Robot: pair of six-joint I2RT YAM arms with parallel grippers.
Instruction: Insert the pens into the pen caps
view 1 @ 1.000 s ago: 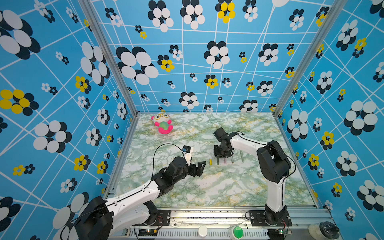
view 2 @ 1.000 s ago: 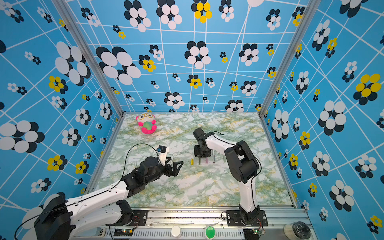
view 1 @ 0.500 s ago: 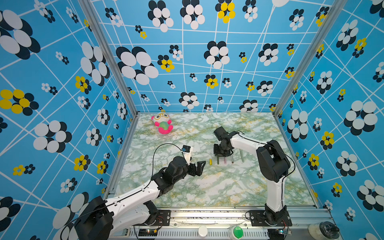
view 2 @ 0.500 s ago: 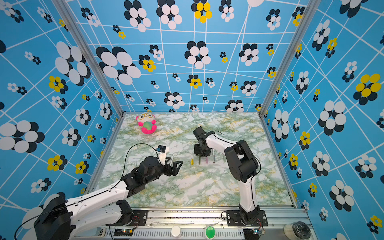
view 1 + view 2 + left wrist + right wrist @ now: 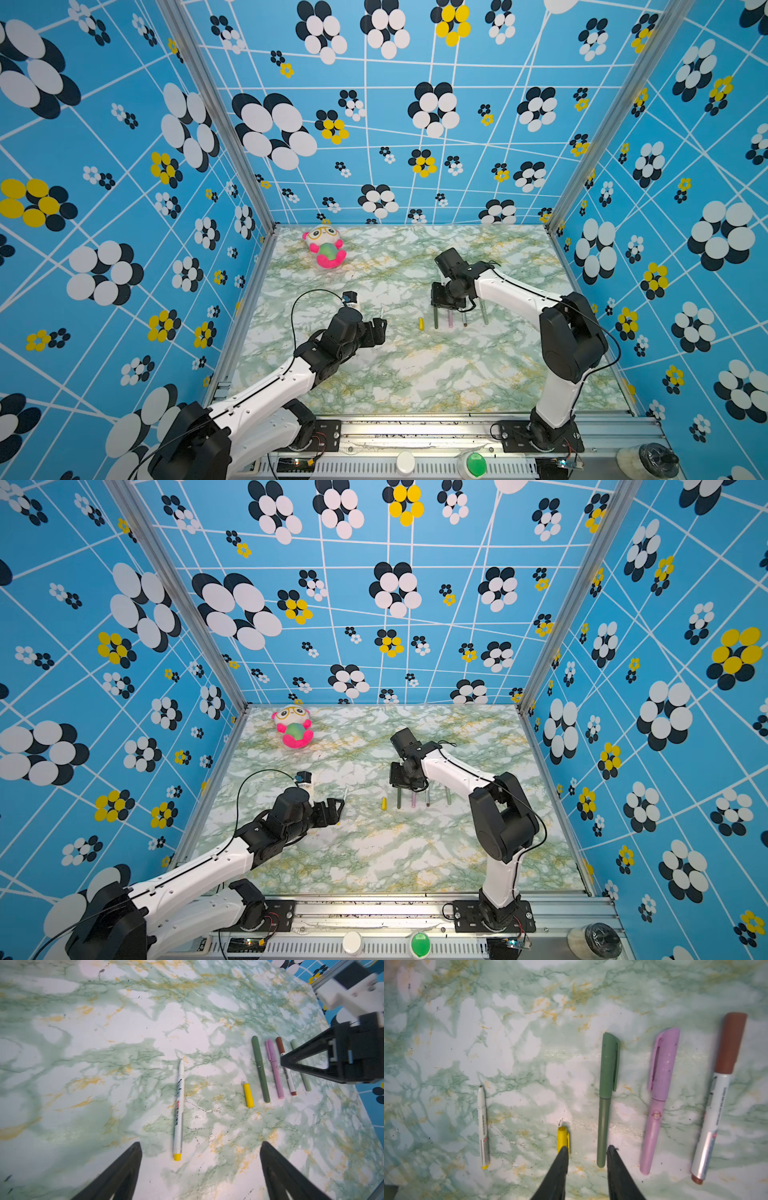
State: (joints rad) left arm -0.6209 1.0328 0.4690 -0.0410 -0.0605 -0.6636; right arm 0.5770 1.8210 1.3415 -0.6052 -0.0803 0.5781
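Uncapped white pen point(image 5: 178, 1109) lies flat on the surface point(image 5: 104, 1022), well apart from the yellow cap point(image 5: 248, 1095) and roughly parallel to it. The cap lies loose, with nothing in it. On the cap's other side, starting just beside it, is a row: dark green pen point(image 5: 606, 1088), pink pen point(image 5: 656, 1105), brown-capped pen point(image 5: 714, 1105), pale green pen point(image 5: 306, 1082). All four have caps seated. Change over the last second: in both top views the left gripper has shifted left and come lower, and the right one has risen. The right gripper point(image 5: 587, 1148) hangs over the tail ends between the yellow cap and the dark green pen. Its jaws stand part-way apart with nothing clamped, and the dark green pen rests on the surface below the gap. Reading: that pen was just let go, so four of five pairs are done. The left gripper point(image 5: 200, 1144) is spread wide and empty above the white pen's yellow tail end, jaws either side of it. Judgement: one pair remains. The left is placed to take the pen, and the right is nearest the yellow cap.
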